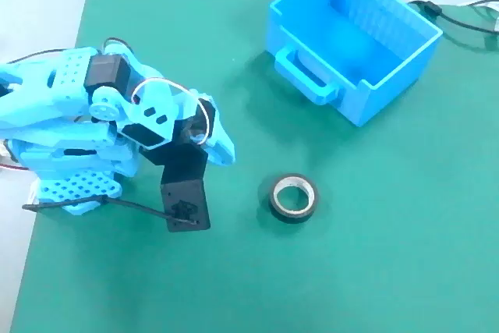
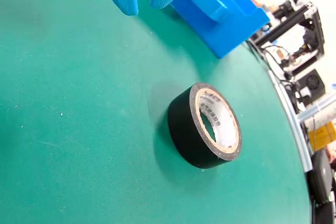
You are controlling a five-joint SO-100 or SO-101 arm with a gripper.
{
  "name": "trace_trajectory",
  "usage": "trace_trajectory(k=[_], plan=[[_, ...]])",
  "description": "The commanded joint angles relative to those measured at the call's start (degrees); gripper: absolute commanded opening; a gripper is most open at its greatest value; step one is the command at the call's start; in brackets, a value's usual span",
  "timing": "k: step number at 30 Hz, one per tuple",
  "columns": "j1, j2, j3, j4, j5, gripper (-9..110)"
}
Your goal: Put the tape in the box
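The tape [image 1: 276, 203], a small black roll with a pale core, lies on the green mat right of the arm. In the wrist view the tape [image 2: 181, 129] lies flat on the mat, below and right of the fingers. The box [image 1: 351, 37], a bright blue bin with a loop handle facing the arm, sits at the mat's top right and looks empty. In the wrist view only its wall and handle [image 2: 220, 9] show. My gripper [image 1: 226, 152] is folded back near the arm's base, well left of the tape. Its jaws [image 2: 143, 8] hold nothing and stand nearly closed, with only a narrow gap.
A black plate [image 1: 185, 200] with a thin cable hangs from the arm toward the mat. Black cables [image 1: 460, 17] lie behind the box on the white table. In the wrist view, camera gear on stands [image 2: 299, 30] sits beyond the mat's right edge.
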State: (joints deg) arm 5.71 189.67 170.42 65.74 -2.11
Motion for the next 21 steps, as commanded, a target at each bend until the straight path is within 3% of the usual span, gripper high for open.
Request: trace_trajectory(k=[1,21], plan=[[0.35,0.53,0.44,-0.62,-0.70,0],[5.80,0.53,0.53,-0.62,3.60,0]])
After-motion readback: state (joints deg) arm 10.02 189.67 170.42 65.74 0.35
